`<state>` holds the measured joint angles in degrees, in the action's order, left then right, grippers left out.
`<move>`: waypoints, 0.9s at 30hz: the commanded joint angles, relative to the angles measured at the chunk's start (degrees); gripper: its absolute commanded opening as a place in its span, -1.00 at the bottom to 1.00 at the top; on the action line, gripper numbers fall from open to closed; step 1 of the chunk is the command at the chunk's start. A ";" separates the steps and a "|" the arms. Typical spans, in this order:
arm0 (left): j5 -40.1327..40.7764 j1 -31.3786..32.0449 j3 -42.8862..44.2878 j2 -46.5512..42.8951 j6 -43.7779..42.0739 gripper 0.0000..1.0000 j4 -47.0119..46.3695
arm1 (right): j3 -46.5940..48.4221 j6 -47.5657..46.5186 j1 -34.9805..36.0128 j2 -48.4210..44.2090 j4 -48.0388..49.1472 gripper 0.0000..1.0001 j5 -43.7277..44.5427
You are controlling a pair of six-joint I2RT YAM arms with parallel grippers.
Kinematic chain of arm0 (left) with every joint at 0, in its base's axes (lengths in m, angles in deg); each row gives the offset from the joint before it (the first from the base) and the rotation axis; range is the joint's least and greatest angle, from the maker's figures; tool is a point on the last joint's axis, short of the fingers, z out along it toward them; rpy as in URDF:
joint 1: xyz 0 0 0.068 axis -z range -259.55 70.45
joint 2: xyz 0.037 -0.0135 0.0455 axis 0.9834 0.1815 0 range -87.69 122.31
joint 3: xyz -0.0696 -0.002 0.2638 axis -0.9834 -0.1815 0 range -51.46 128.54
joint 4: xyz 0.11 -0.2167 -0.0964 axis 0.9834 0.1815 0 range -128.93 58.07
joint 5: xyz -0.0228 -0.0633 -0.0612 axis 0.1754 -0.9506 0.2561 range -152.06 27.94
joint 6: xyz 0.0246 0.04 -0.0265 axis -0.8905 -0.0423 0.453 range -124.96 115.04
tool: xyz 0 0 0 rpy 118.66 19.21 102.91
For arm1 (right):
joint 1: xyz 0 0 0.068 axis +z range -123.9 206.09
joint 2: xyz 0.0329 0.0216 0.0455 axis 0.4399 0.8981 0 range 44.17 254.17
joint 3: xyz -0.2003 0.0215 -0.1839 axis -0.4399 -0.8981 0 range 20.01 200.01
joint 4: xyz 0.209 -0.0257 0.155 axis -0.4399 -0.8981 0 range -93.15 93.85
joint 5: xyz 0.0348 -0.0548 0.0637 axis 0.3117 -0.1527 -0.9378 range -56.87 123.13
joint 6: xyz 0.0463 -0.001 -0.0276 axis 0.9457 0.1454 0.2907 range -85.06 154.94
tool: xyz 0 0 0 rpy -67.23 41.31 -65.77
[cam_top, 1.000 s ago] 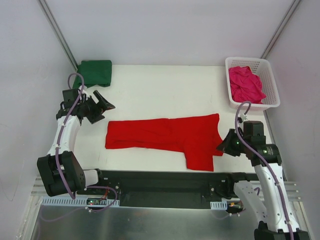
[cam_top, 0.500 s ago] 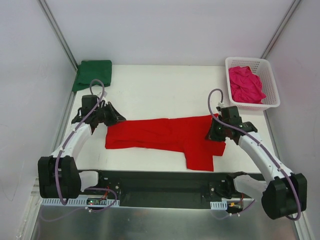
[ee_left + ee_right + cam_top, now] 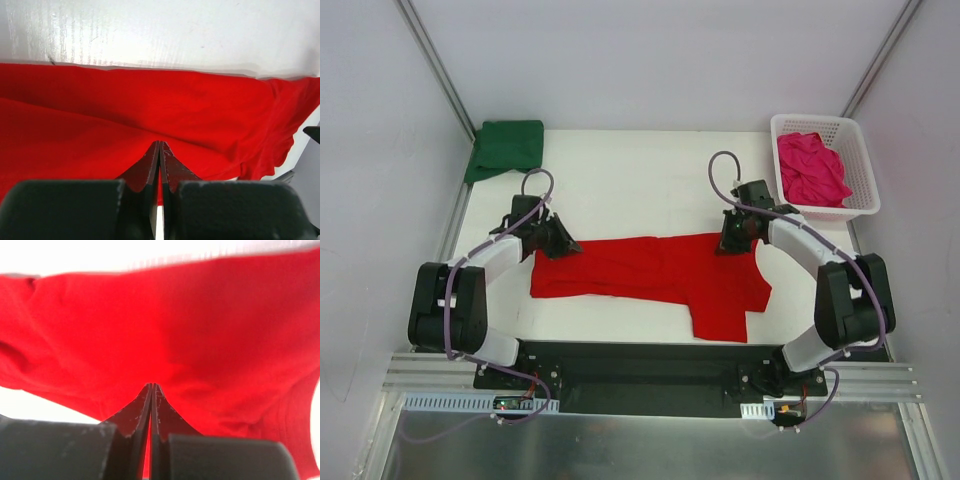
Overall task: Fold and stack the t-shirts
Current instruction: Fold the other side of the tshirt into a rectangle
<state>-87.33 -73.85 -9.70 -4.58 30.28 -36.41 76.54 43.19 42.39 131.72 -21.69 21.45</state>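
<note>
Room: we find white walls (image 3: 640,60) closing in the far side and both flanks, with the arm bases along the near edge.
Surface: a white table (image 3: 650,180), matte and flat.
Red t-shirt (image 3: 650,268): it lies mid-table, part folded into a long band. Its long axis runs left to right, and a flap hangs toward the near edge at the right end.
Green t-shirt (image 3: 507,145): folded, at the far-left corner, well apart from the red one.
Pink t-shirt (image 3: 810,168): bunched inside the basket (image 3: 820,213) at the far-right corner.
Left gripper (image 3: 560,245): at the band's far-left corner, fingers pressed together just above the red cloth.
Right gripper (image 3: 728,240): at the far-right corner, likewise shut just above the cloth.
Governing relation: each arm hovers over its own end, and the cloth stretches from under both sets of fingers toward the near edge. We judge the coming fold runs across the long axis, far edge brought nearward.
</note>
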 commanded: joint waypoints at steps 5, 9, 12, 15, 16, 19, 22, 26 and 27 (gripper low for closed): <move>3.21 0.63 3.68 1.09 -0.17 -1.00 -0.51 | 8.50 -3.50 0.49 9.21 -1.09 -0.97 -0.54; 3.74 0.63 5.26 3.36 -0.62 -1.00 0.99 | 12.45 -4.65 0.67 12.20 -4.16 -0.97 1.13; 3.40 0.63 6.84 5.12 -0.44 -1.00 2.31 | 14.21 -5.88 1.02 13.52 -7.06 -0.97 2.45; 2.60 0.72 8.33 5.92 -0.61 -1.00 4.06 | 15.01 -6.58 1.55 13.27 -8.56 -0.97 3.33; 2.08 0.81 8.43 5.84 -0.79 -1.00 4.50 | 14.49 -6.76 1.90 13.00 -8.74 -0.97 3.42; 1.03 1.25 8.17 4.52 -1.14 -1.00 6.61 | 13.61 -7.02 2.51 11.68 -9.35 -0.97 3.25; 1.28 2.04 6.41 1.71 -1.49 -1.00 8.37 | 11.68 -7.02 3.13 9.58 -9.62 -0.97 2.72; 1.55 2.83 4.30 -1.10 -1.67 -1.00 10.65 | 8.52 -7.11 4.18 7.29 -10.41 -0.97 2.80; 1.90 3.18 3.69 -1.28 -1.76 -1.00 11.44 | 8.07 -7.02 4.62 7.03 -10.58 -0.97 2.89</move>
<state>-85.54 -71.78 -4.28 -2.24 29.96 -28.91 86.51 37.18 45.65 143.02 -29.73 23.74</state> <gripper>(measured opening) 0.003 0.019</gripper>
